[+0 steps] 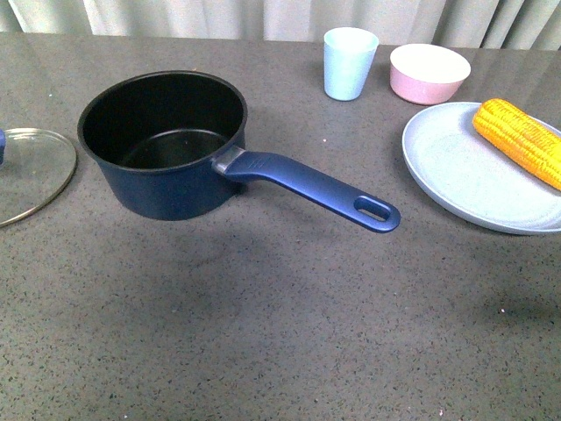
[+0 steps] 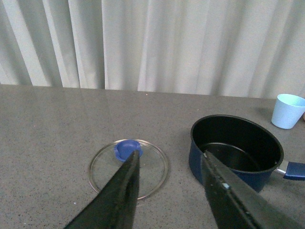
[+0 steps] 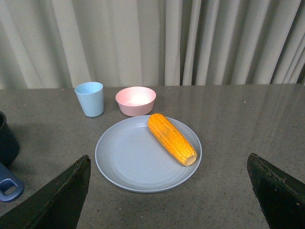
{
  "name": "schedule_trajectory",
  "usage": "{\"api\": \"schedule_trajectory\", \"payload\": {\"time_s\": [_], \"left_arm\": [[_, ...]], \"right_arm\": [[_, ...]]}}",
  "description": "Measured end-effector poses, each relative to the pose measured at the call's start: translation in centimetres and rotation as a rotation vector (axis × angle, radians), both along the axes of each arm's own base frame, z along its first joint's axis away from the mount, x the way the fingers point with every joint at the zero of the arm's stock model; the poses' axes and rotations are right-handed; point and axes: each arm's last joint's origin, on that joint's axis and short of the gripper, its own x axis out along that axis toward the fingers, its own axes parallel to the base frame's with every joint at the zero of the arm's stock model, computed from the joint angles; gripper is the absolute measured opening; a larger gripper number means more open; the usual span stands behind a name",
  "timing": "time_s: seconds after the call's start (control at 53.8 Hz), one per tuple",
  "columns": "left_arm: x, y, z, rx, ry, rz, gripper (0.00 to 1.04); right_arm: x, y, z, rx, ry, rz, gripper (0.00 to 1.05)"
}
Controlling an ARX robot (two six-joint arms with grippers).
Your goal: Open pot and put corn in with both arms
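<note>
**Front view**
- Table (image 1: 263, 351): grey speckled top, filling the near part of the view.
- Pot (image 1: 166, 189): dark blue with a black inside, uncovered and upright, left of the table's middle. Its handle (image 1: 307, 184) runs toward the near right and has an oval hole at the tip.
- Lid (image 1: 31, 171): clear glass with a metal rim, flat at the left edge, beside the pot but apart from it.
- Plate (image 1: 465, 175): pale blue, at the right edge.
- Corn (image 1: 521, 140): yellow-orange cob lying on the far right part of the plate.
- Cup (image 1: 349, 61) and pink bowl (image 1: 429, 72): side by side near the far edge.
- No arm is in view.

**Left wrist view**
- Left gripper (image 2: 170, 155): jaws parted and holding nothing, raised over the table between lid and pot.
- Lid (image 2: 152, 167): flat, with its blue knob (image 2: 125, 149) facing up.
- Pot (image 2: 236, 148): nothing inside.
- Cup (image 2: 287, 110): beyond the pot.
- Curtain (image 2: 143, 43): pale, behind the far edge.

**Right wrist view**
- Right gripper (image 3: 167, 157): jaws spread wide and holding nothing, raised above the plate.
- Plate (image 3: 128, 157): the corn (image 3: 171, 138) lies diagonally across it.
- Cup (image 3: 90, 98) and pink bowl (image 3: 136, 100): just beyond the plate.
- Pot (image 3: 7, 140): only part of its wall shows, with the handle tip (image 3: 8, 186).
</note>
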Motion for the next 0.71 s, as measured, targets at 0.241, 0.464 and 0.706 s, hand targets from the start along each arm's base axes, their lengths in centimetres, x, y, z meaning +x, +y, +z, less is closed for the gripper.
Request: {"api": "schedule_trajectory", "payload": {"time_s": [0.241,0.464,0.706], "left_arm": [[0.0,0.0,0.0,0.000,0.000,0.000,0.87],[0.0,0.0,0.0,0.002,0.000,0.000,0.96],[0.0,0.0,0.0,0.002,0.000,0.000,0.96]], "right_arm": [[0.0,0.0,0.0,0.000,0.000,0.000,0.96],[0.1,0.0,-0.1,0.030,0.064,0.037,0.96],[3.9,-2.2,1.6,0.215,0.444,0.114,0.96]]}}
